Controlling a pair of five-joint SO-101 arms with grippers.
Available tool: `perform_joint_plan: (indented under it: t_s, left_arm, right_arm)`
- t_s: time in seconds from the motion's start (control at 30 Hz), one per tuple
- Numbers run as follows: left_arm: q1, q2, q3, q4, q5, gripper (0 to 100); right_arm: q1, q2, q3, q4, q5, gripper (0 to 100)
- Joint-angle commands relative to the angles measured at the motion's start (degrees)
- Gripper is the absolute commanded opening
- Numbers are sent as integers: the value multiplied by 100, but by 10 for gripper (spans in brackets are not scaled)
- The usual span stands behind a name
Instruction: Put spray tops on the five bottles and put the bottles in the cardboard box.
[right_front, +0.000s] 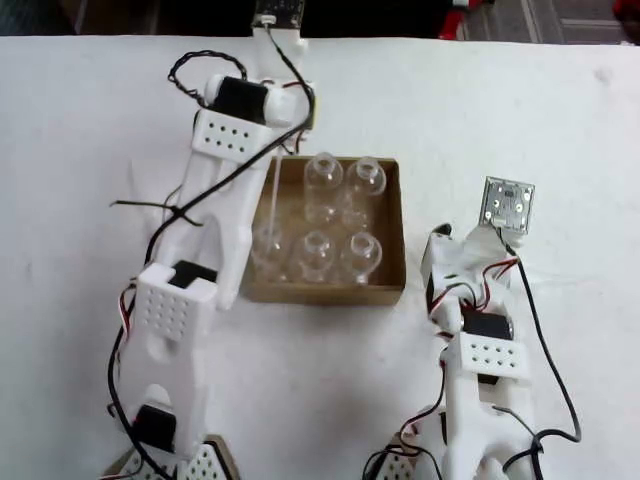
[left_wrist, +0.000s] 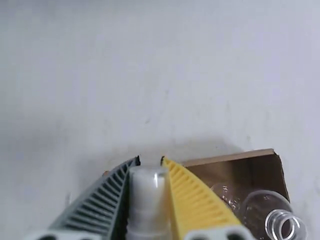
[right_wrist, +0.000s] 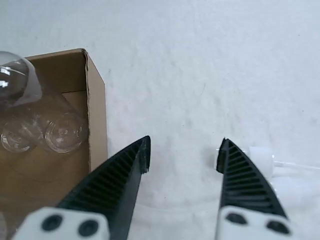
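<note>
The left gripper (left_wrist: 150, 161) is clenched on a spray top (left_wrist: 147, 190) above the cardboard box (right_front: 330, 293), mid-worktop. Keep its dip tube (right_front: 275, 195) plumb over one neck, since the five bottles (right_front: 316, 250) crowd together. The right gripper (right_wrist: 182, 150) is released toward the right edge, beside another spray top (right_wrist: 261, 154).

White table (right_front: 520, 110), with a dark strip (right_front: 150, 14) beyond its far edge.

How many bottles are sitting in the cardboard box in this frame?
5 bottles, all in the cardboard box: far row, one left, one right; near row, left, middle, right. The left arm overlaps the box's left edge, so something may be hidden there.
</note>
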Motion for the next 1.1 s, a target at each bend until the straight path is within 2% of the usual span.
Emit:
perform_joint_plan:
  t_s: [0.0, 0.3, 0.77, 1.07]
  left_arm:
    - [57, -426, -316, 105, -62, 20]
    - [136, -497, -343, 308, -62, 20]
    - [163, -418, -2268, 1635, -105, 20]
    - [233, -444, -2532, 1758, -62, 20]
  right_arm:
    - [22, 13, -44, -145, 88, 198]
    - [13, 13, -44, -136, 88, 198]
    - [4, 13, -44, -136, 88, 198]
    - [4, 13, -44, -119, 88, 198]
